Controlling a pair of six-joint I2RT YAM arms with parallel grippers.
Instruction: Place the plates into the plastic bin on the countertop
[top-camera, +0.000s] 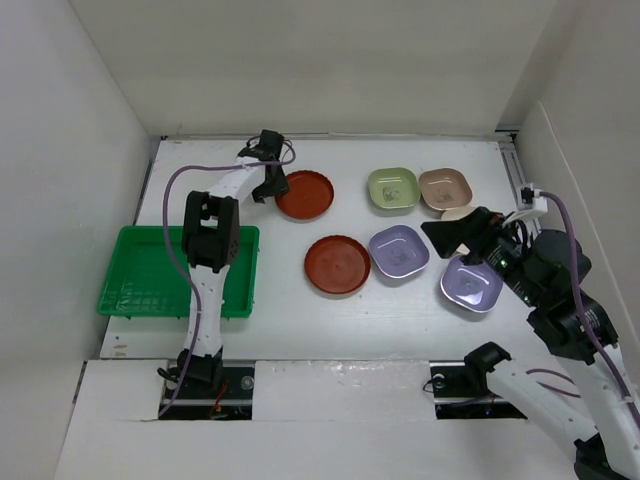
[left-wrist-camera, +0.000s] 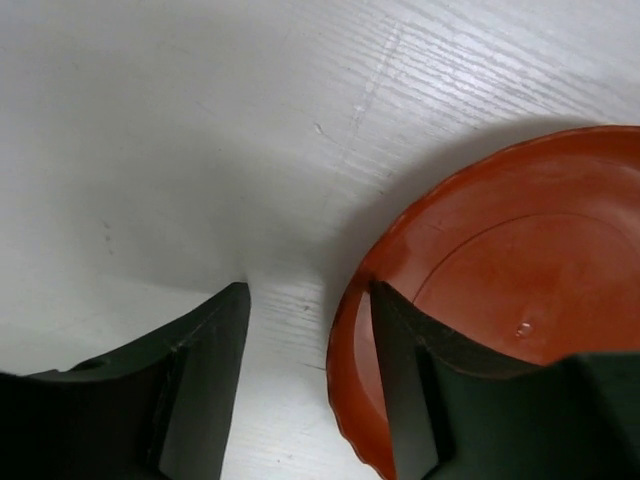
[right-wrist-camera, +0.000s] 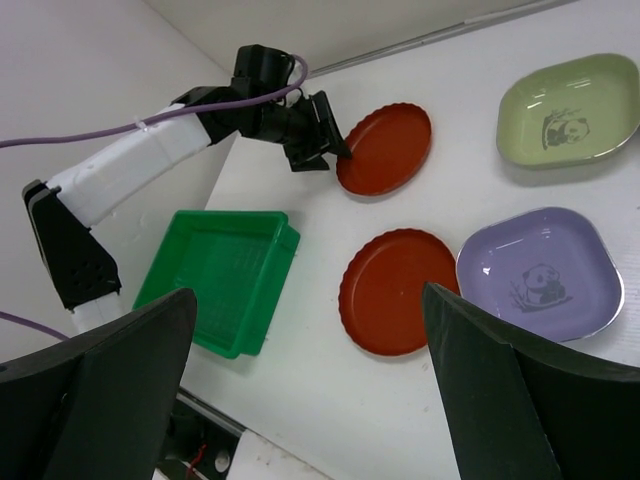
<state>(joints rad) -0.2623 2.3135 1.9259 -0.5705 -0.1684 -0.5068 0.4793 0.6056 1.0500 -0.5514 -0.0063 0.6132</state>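
Observation:
Two round reddish-brown plates lie on the white countertop (top-camera: 300, 300), one far (top-camera: 306, 193) and one near (top-camera: 337, 264). My left gripper (top-camera: 276, 186) is low at the far plate's left rim. In the left wrist view it (left-wrist-camera: 310, 300) straddles that rim (left-wrist-camera: 350, 370): one finger (left-wrist-camera: 410, 380) is inside the dish, and the other (left-wrist-camera: 210, 380) stands apart over the countertop, open. My right gripper (right-wrist-camera: 308, 295) hovers wide open and empty above the lavender plates (top-camera: 399, 251) (top-camera: 472, 284). The green bin (top-camera: 120, 300) sits at the left, with nothing visible in it.
A pale green plate (top-camera: 392, 189) and a pinkish-tan plate (top-camera: 444, 189) lie at the back right. A cream one (top-camera: 456, 213) peeks out behind my right arm. White walls close in the left, back and right. My left arm crosses over the bin's right part.

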